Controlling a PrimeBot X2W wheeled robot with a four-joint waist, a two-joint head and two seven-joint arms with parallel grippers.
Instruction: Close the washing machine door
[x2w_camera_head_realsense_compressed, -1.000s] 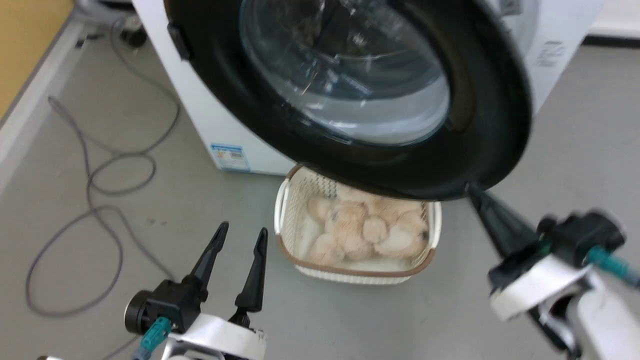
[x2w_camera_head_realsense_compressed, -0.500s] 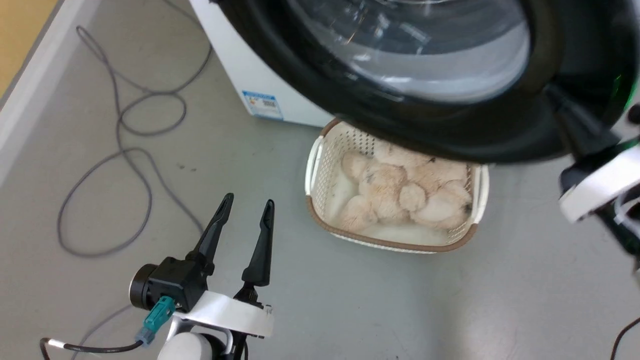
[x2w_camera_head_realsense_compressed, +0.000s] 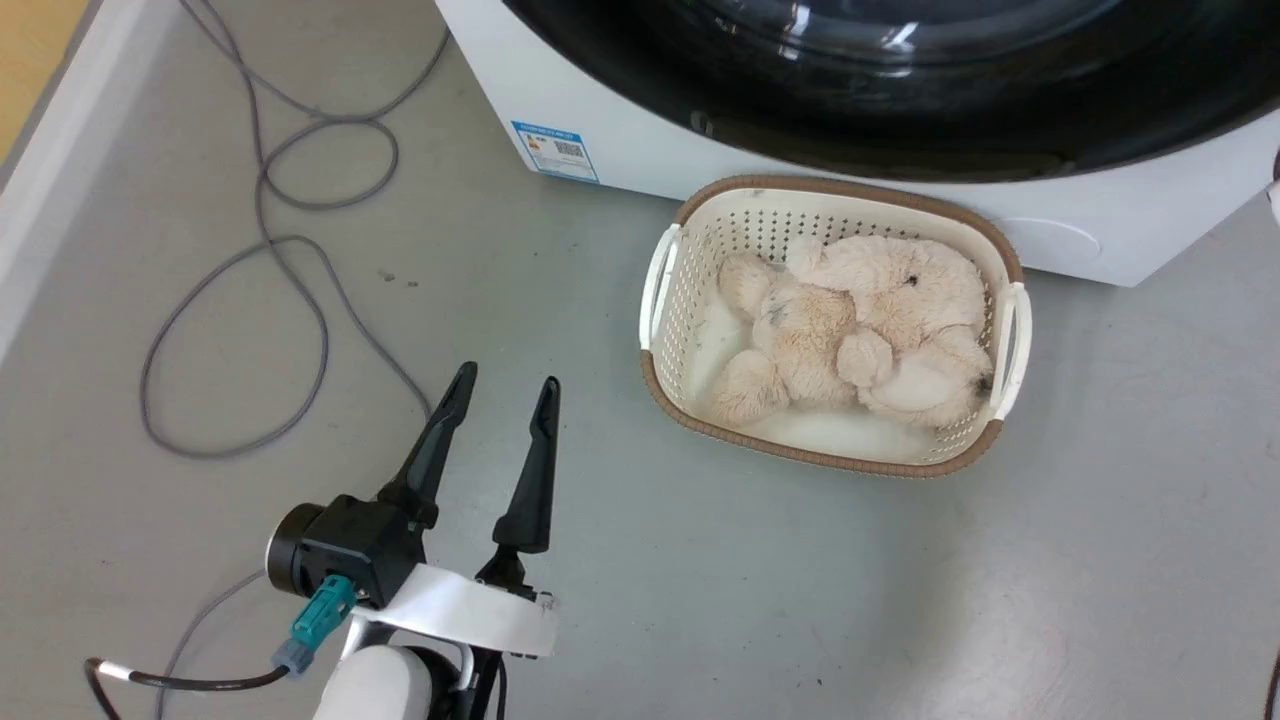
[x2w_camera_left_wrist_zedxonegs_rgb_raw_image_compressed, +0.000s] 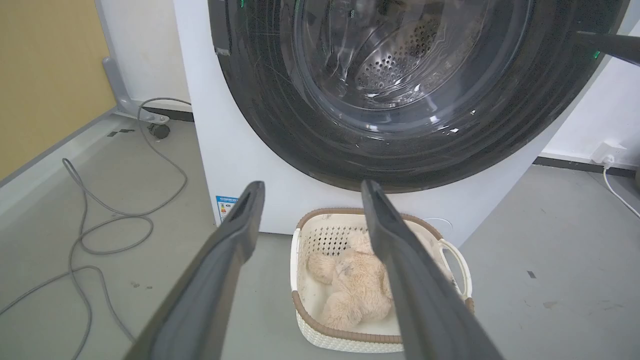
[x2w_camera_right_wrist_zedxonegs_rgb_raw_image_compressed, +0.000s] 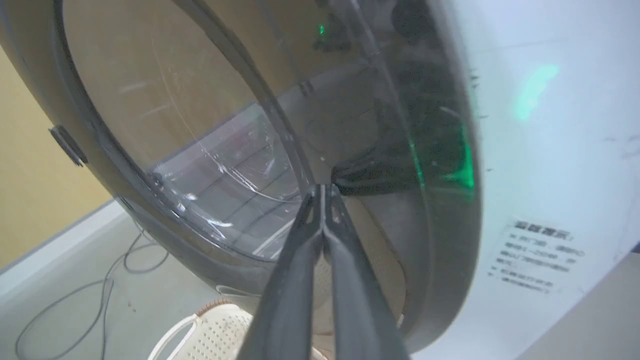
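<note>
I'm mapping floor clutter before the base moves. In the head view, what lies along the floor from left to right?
grey cable → left gripper, open → white basket with the plush toy inside it.

Smooth grey floor (x2w_camera_head_realsense_compressed: 900, 600), evenly lit, with a few small dark specks. A long grey cable (x2w_camera_head_realsense_compressed: 325, 335) lies on it in loose loops near a pale skirting strip (x2w_camera_head_realsense_compressed: 20, 220) at the foot of a yellow wall (x2w_camera_left_wrist_zedxonegs_rgb_raw_image_compressed: 45, 75). Farther back, a white wall (x2w_camera_left_wrist_zedxonegs_rgb_raw_image_compressed: 615, 115) has a black skirting band (x2w_camera_left_wrist_zedxonegs_rgb_raw_image_compressed: 575, 165), a white socket (x2w_camera_left_wrist_zedxonegs_rgb_raw_image_compressed: 607, 150) and a thin white cord (x2w_camera_left_wrist_zedxonegs_rgb_raw_image_compressed: 620, 194) trailing onto the floor. A white perforated basket (x2w_camera_head_realsense_compressed: 1012, 330) with a cream plush toy (x2w_camera_head_realsense_compressed: 860, 320) sits on the floor.
</note>
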